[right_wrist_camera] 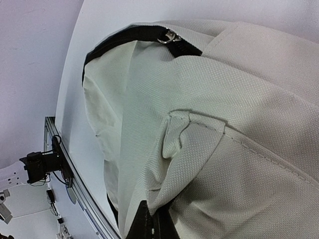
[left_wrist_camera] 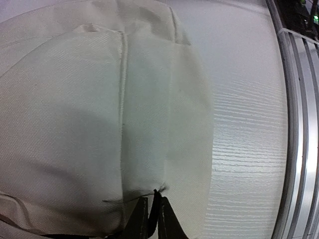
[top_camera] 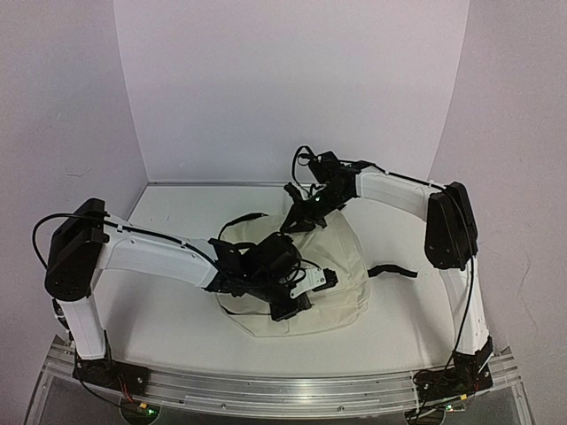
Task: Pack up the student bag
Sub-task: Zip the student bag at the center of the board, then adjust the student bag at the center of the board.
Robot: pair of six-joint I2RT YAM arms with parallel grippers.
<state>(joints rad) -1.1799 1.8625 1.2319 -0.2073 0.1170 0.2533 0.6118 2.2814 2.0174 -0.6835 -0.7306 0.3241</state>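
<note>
Student bag [top_camera: 341, 266] slumps centre frame: soft, light, floppy cloth. My left gripper [left_wrist_camera: 153, 206] clenched on pocket seam [left_wrist_camera: 122, 124], right gripper [right_wrist_camera: 150, 219] on fold below zipper [right_wrist_camera: 149, 35]. I judge seams, straps [top_camera: 390, 271] hold best.

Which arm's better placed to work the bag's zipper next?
Right, likely: right gripper pinches the student bag with the black zipper and pull in its wrist view; left gripper is at a black strip, only zipper edge visible there.
</note>
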